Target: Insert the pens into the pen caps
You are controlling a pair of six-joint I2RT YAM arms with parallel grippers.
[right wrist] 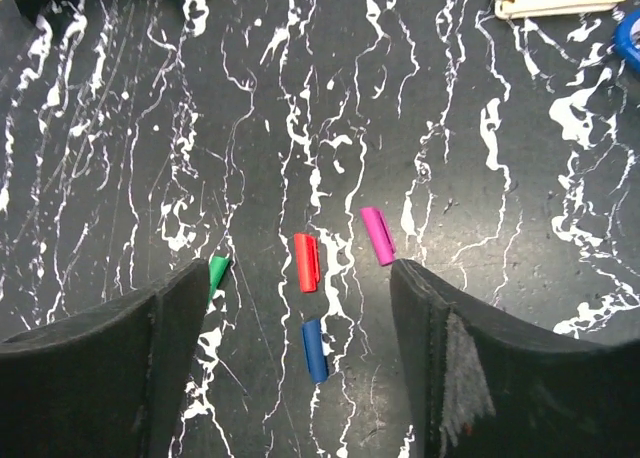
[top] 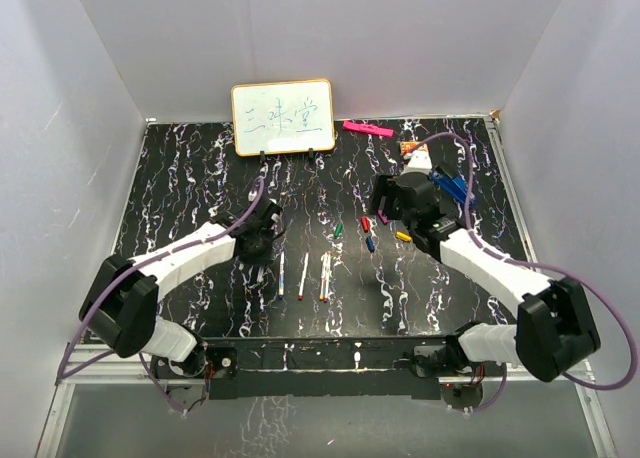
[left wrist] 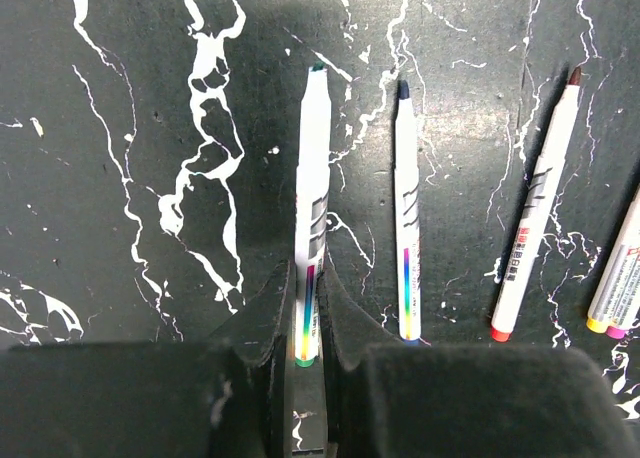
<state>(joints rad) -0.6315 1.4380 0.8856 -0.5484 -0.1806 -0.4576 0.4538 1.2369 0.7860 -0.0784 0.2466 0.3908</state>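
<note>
I take the whiteboard (top: 283, 118) at the back of the table (top: 180, 178) as my mark. In front of its left half, the left gripper (left wrist: 306, 278) is pinched narrow on the tail end of the green-tipped pen (left wrist: 312, 178), whose barrel points straight away from the fingers. I cannot tell whether that pen is lifted or resting on the table.

Just right of it lies the blue-tipped pen (left wrist: 405, 228), parallel and apart, then a tilted red-ended pen (left wrist: 535, 218). Two more pens (left wrist: 615, 278) lie side by side at the wrist view's edge. All four loose ones lie in front of the board's middle and right half.

Further right, past the board's right edge and nearer me, the right gripper (right wrist: 300, 268) stands wide with nothing in it, above the caps. The green cap (right wrist: 218, 274) is half tucked behind one finger. The red cap (right wrist: 307, 261), blue cap (right wrist: 315, 350) and purple cap (right wrist: 377, 235) lie apart between the fingers. The yellow cap (top: 403, 235) lies furthest right.
</note>
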